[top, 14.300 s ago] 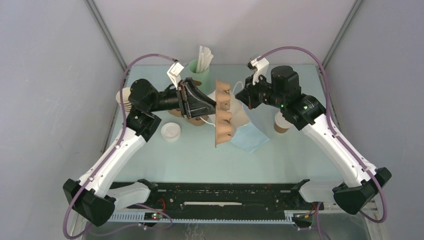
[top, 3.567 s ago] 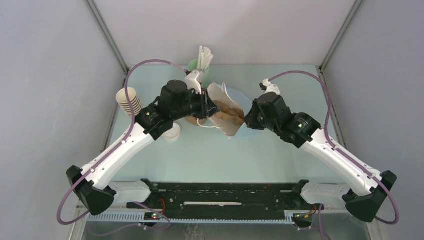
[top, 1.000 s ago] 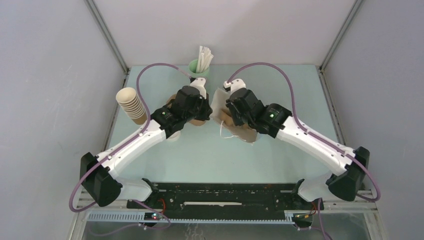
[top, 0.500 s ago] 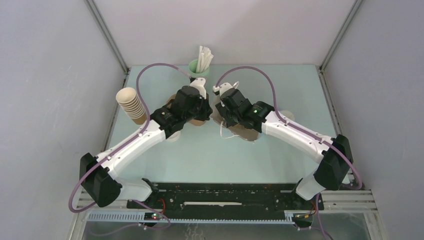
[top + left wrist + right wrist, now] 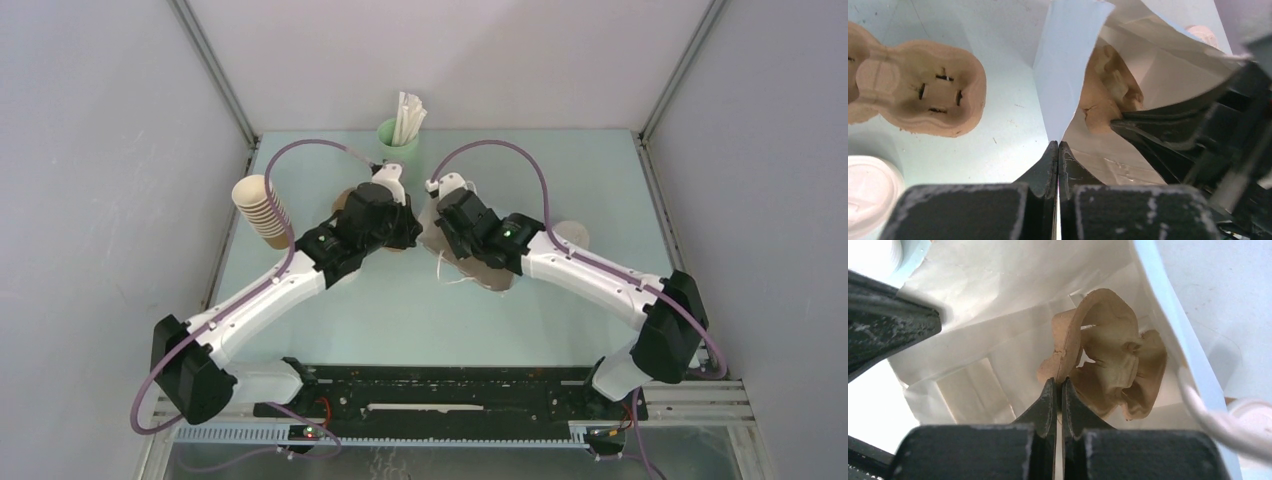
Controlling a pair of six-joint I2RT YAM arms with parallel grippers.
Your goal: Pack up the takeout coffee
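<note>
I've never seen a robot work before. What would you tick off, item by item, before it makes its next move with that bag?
1. The left pincer grips the bag by its rim: ok, shut on the paper edge.
2. The bag mouth is open: ok, the inside shows in both wrist views.
3. The right pincer holds the cup carrier: ok, shut on its edge, inside the bag.
4. The carrier lies flat on the bag's bottom: cannot tell; it looks tilted.
5. The takeout coffee is lidded: ok, white lid on.
6. The coffee is in the bag: not ok, it stands on the table outside, on the right arm's side.
</note>
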